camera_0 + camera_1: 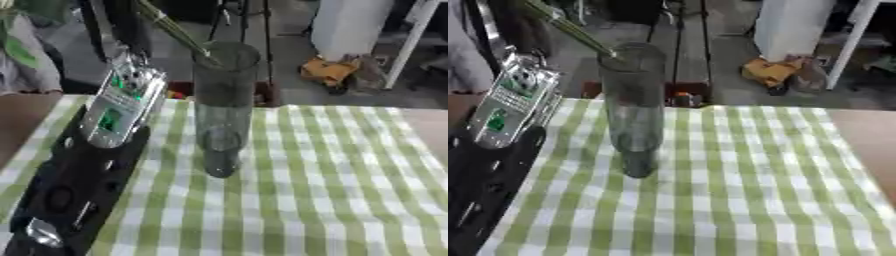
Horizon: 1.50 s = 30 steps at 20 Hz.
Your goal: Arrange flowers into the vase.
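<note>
While my left hand point(131, 82) feeds a few stems into the vase point(223, 100), its fingers unreadable, I fear a sideways nudge tipping it

No legible text or labels

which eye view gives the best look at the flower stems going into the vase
The left eye view: the green stems run clearly down to the rim of the glass vase. The right eye view shows the same stems, but fainter near the top-left corner.
</note>
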Tool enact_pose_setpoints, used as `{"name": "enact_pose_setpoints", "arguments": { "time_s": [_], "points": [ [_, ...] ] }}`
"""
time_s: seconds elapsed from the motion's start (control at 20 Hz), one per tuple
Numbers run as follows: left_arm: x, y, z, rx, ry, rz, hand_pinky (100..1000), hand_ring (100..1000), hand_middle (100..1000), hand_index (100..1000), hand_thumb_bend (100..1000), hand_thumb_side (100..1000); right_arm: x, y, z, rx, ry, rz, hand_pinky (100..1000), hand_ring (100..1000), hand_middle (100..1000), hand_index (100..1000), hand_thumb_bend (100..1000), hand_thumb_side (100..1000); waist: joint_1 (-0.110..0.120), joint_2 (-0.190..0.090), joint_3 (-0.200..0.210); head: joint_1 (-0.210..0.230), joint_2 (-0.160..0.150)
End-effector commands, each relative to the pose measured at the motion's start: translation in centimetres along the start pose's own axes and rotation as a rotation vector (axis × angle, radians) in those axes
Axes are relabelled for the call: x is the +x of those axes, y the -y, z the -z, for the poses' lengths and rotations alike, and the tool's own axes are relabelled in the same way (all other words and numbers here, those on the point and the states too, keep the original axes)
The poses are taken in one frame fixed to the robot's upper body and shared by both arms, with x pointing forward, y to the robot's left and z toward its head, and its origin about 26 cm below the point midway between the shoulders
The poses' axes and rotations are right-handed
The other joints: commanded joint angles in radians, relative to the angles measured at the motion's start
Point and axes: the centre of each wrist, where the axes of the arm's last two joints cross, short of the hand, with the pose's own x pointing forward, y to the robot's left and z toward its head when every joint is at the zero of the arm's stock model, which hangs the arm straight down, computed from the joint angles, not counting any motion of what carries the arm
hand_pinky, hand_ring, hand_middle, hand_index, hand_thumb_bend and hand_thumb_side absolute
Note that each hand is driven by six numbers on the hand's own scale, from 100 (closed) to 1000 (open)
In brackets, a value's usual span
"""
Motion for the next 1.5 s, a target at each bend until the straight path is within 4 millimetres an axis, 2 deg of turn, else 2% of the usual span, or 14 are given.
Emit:
{"name": "enact_pose_setpoints", "arguments": {
  "time_s": [0.05, 0.3, 0.55, 0.7, 0.85, 0.95, 1.25, 1.5],
  "points": [
    [0.6, 0.2, 1.2, 0.02, 0.033, -0.017, 100, 343, 279, 100, 225, 834, 0.5, 0.0, 0.8, 0.005, 0.031, 0.001, 662, 745, 726, 796, 100, 949, 0.003, -0.018, -0.002, 0.013, -0.024],
    [0.2, 0.0, 1.2, 0.029, 0.022, 0.003, 114, 366, 293, 100, 229, 842, 0.5, 0.1, 0.8, 0.006, 0.028, -0.002, 661, 745, 726, 796, 100, 939, 0.008, -0.012, -0.006, 0.018, -0.037],
    [0.0, 0.0, 1.5, 0.05, 0.022, 0.009, 138, 395, 325, 101, 283, 814, 0.5, 0.2, 0.7, 0.01, 0.022, -0.005, 660, 746, 726, 787, 100, 929, 0.016, -0.007, -0.009, 0.021, -0.049],
    [0.0, 0.0, 1.7, 0.038, 0.018, 0.024, 150, 419, 344, 124, 266, 829, 0.6, 0.4, 0.6, 0.01, 0.02, -0.012, 660, 747, 726, 788, 100, 925, 0.022, -0.004, -0.01, 0.024, -0.055],
    [-0.4, -0.3, 1.6, 0.024, 0.003, 0.055, 152, 437, 345, 136, 228, 820, 0.6, 0.5, 0.6, 0.007, 0.017, -0.019, 659, 747, 726, 789, 100, 920, 0.027, -0.002, -0.009, 0.023, -0.054],
    [-0.6, -0.5, 1.6, 0.02, -0.004, 0.082, 149, 444, 350, 159, 275, 778, 0.6, 0.6, 0.5, 0.005, 0.011, -0.02, 659, 747, 726, 789, 100, 917, 0.03, -0.002, -0.008, 0.021, -0.048],
    [-1.1, -0.8, 1.4, 0.007, -0.02, 0.137, 147, 457, 361, 200, 272, 774, 0.6, 0.7, 0.4, -0.002, 0.0, -0.028, 657, 748, 725, 788, 100, 912, 0.033, 0.0, -0.009, 0.018, -0.043],
    [-1.3, -0.8, 1.2, -0.036, -0.027, 0.176, 139, 481, 381, 241, 212, 769, 0.6, 0.8, 0.2, -0.007, -0.007, -0.034, 657, 749, 725, 788, 100, 907, 0.036, 0.0, -0.007, 0.017, -0.04]
  ]
}}
